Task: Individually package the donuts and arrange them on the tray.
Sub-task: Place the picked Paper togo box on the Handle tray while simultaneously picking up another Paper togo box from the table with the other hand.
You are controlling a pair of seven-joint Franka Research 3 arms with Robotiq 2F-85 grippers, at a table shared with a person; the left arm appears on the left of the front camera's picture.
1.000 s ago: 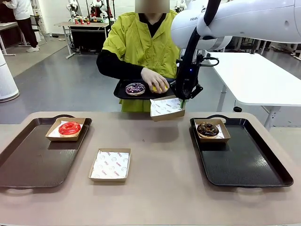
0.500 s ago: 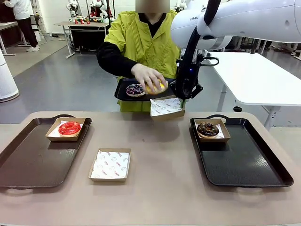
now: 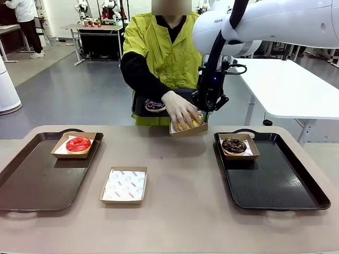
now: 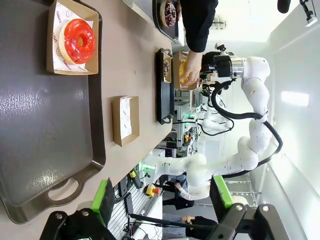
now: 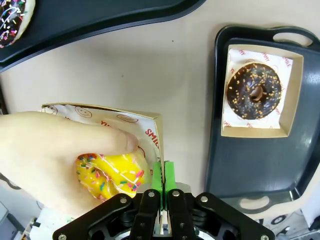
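Four donuts: red boxed, left tray's far corner; chocolate boxed, right tray's far corner; purple on person's tray; yellow under hand in box clamped by right gripper (left gripper gaping, empty).

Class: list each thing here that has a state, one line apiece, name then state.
red donut, boxed, on the left tray
chocolate donut, boxed, on the right tray
yellow donut, gripped by the person's hand over the held box
purple donut, loose on the person's tray
held box, right fingers shut on its wall
spare box, empty, on the table
left fingers, open
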